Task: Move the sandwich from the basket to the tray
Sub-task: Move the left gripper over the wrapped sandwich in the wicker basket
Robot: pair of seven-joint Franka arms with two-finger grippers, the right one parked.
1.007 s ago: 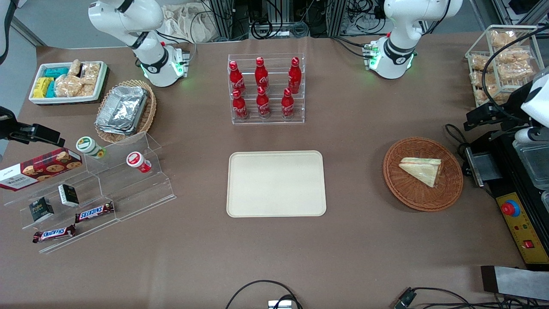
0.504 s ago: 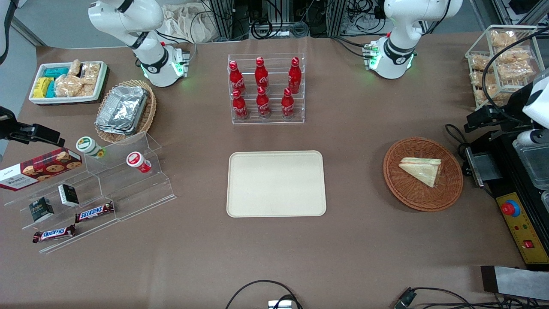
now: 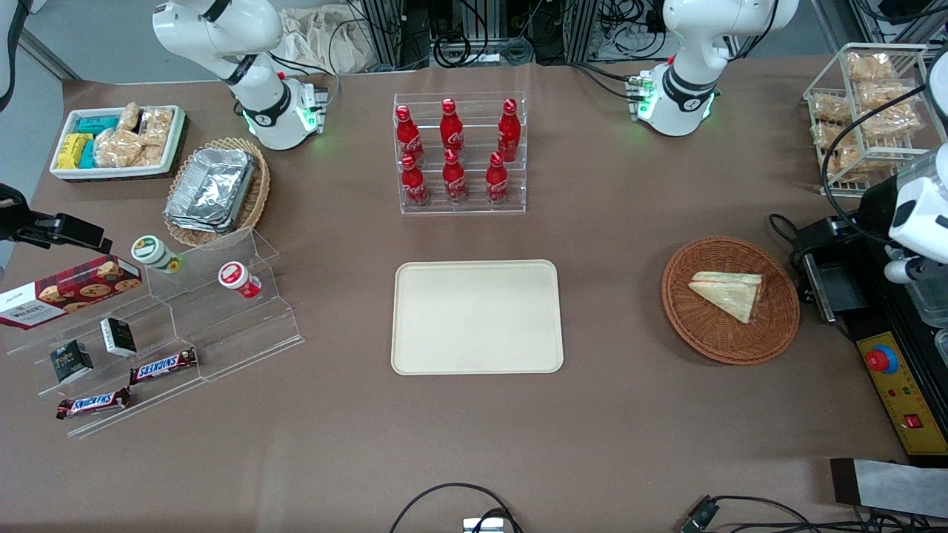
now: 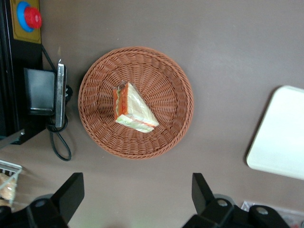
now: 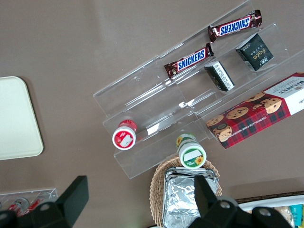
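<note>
The sandwich (image 3: 729, 292) (image 4: 134, 110), a pale wedge with an orange-red cut edge, lies in the round reddish-brown basket (image 3: 689, 326) (image 4: 171, 85). The cream tray (image 3: 477, 317) (image 4: 282, 133) lies flat at the table's middle with nothing on it. My left gripper (image 4: 135, 185) hangs high over bare table beside the basket, toward the working arm's end. It is open, with nothing between its black fingers (image 4: 71, 190). The front view shows its wrist (image 3: 915, 218) above the black unit beside the basket.
A black control unit with a red button (image 3: 881, 360) (image 4: 29, 16) and a cable (image 4: 59, 142) flank the basket. A wire rack of bagged snacks (image 3: 866, 111) stands farther back. The bottle rack (image 3: 459, 155), tan basket of foil containers (image 3: 215, 191) and clear snack stand (image 3: 170, 333) lie elsewhere.
The working arm's wrist has turned and shifted a little nearer the front camera, above the black unit. Sandwich, basket and tray have not moved.
</note>
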